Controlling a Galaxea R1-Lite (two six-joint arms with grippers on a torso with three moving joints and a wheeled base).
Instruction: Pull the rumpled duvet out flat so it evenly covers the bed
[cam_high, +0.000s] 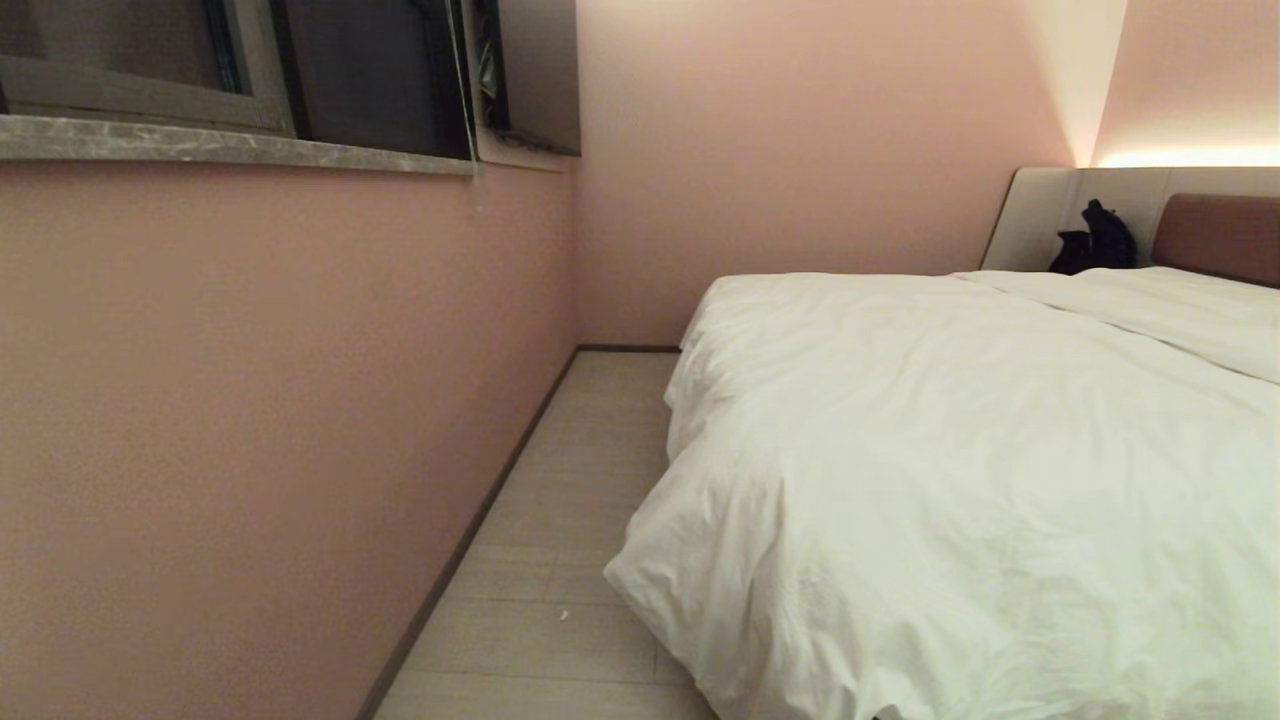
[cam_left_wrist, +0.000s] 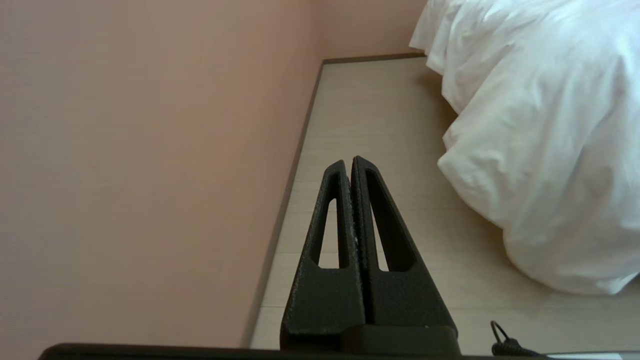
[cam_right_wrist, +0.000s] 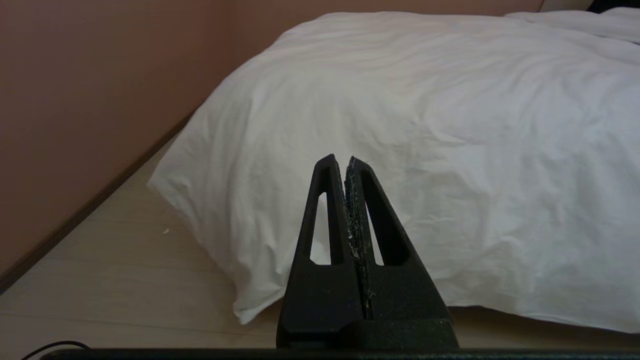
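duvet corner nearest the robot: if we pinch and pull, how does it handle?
Probably floppy: the duvet creases and droops over the bed's edge to the floor, so a pinch likely lifts only a local fold. Looks puffy, so probably bulky yet light. The hanging corner may drag on the floor.

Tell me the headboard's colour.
Brownish-red headboard, with pale grey-beige side panel; head view shows it best.

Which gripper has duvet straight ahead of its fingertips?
The right gripper: shut, it points at the duvet. The left gripper, also shut, points along the bare floor beside it.
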